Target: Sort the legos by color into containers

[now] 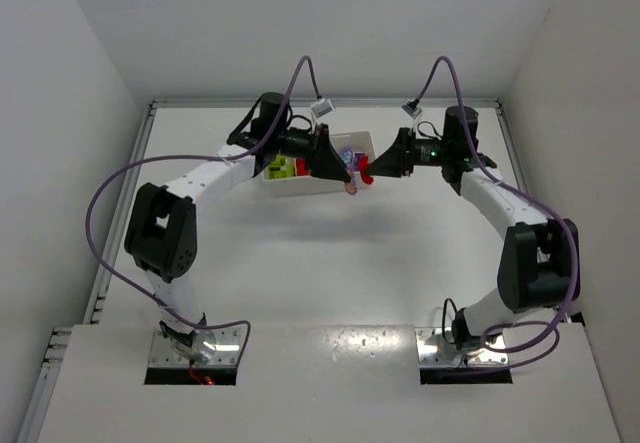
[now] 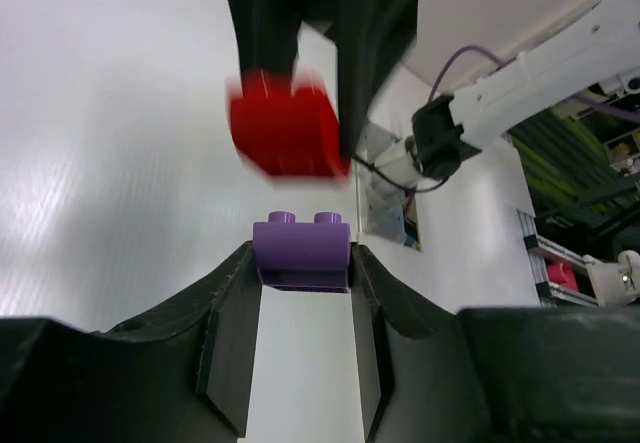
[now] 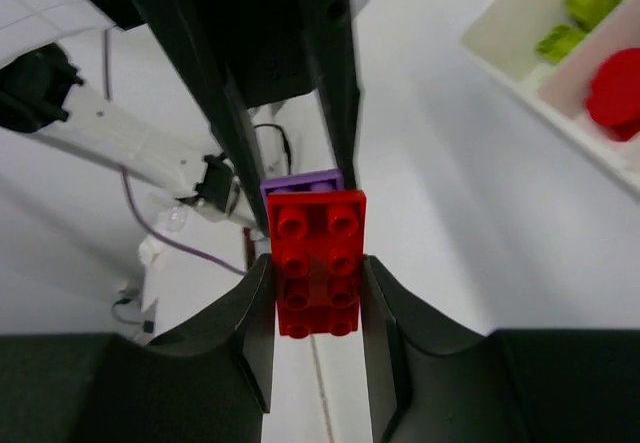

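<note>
My left gripper (image 2: pixel 301 259) is shut on a purple brick (image 2: pixel 301 252), which it holds in the air. My right gripper (image 3: pixel 318 275) is shut on a red two-by-four brick (image 3: pixel 318 261). The two grippers face each other tip to tip, at the right end of the white tray (image 1: pixel 300 189). In the left wrist view the red brick (image 2: pixel 288 133) is blurred and sits a small gap beyond the purple one. In the right wrist view the purple brick (image 3: pixel 300 181) shows just behind the red one. The tray (image 3: pixel 520 73) holds yellow-green bricks (image 3: pixel 585 8) in one compartment and a red piece (image 3: pixel 615 93) in the adjoining one.
From above, the left gripper (image 1: pixel 343 173) and the right gripper (image 1: pixel 376 169) meet over the table at the tray's right end. Yellow-green bricks (image 1: pixel 283 168) lie in the tray's left part. White walls close in the table on the left, right and back.
</note>
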Robot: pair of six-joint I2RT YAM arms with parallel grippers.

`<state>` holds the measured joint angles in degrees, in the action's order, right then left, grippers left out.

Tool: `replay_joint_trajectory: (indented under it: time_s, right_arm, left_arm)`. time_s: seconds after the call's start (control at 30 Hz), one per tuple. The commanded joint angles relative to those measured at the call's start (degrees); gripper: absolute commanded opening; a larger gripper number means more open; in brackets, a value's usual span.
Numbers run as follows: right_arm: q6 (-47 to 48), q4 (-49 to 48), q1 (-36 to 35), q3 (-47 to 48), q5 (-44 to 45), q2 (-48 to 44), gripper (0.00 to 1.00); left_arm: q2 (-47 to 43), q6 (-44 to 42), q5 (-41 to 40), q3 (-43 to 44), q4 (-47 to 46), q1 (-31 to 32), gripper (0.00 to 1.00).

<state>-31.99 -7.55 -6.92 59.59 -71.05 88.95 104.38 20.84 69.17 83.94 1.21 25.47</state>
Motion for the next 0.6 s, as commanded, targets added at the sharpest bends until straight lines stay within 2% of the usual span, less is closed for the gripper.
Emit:
replay_joint_trajectory:
  time_s: [0.0, 0.03, 0.1, 0.17, 0.2, 0.3, 0.4, 0.5, 0.57]
  right_arm:
    - [1.13, -1.78, 4.89, 1.84, 4.68, -1.49, 0.0]
    - [1.92, -0.89, 4.9, 1.84, 7.3, -1.5, 0.0]
    - [4.38, 1.47, 6.3, 1.32, 11.17, -2.63, 0.0]
    - [6.48, 4.82, 6.3, 1.32, 18.64, -3.25, 0.0]
    - [7.02, 5.87, 6.3, 1.32, 23.8, -3.78, 0.0]
    - [7.03, 7.11, 6.3, 1.32, 29.28, -4.39, 0.0]
    - [5.2, 3.0, 6.3, 0.18, 28.51, -4.92, 0.0]
    - [2.29, -4.04, 5.78, -2.28, 27.98, -6.06, 0.0]
    - [0.71, -6.59, 5.78, -2.29, 26.66, -6.07, 0.0]
  left_arm:
    - [-5.92, -6.77, -2.09, -4.74, 4.93, -1.13, 0.03]
    - [-6.81, -8.69, -3.93, -5.54, 5.98, -1.82, 0.03]
    - [-8.74, -10.11, -12.01, -6.85, 7.83, -2.36, 0.02]
    - [-11.29, -11.69, -20.88, -7.39, 9.68, -3.06, 0.02]
    - [-12.0, -11.7, -23.96, -7.39, 10.21, -3.06, 0.0]
    - [-13.15, -10.66, -32.85, -7.39, 10.21, -4.2, 0.0]
    - [-13.15, -4.6, -40.66, -6.77, 6.45, -4.2, 0.0]
    - [-11.66, -2.3, -46.12, -5.29, 3.45, -3.16, 0.0]
    - [-8.76, -2.3, -46.14, -3.71, 2.83, -2.54, 0.0]
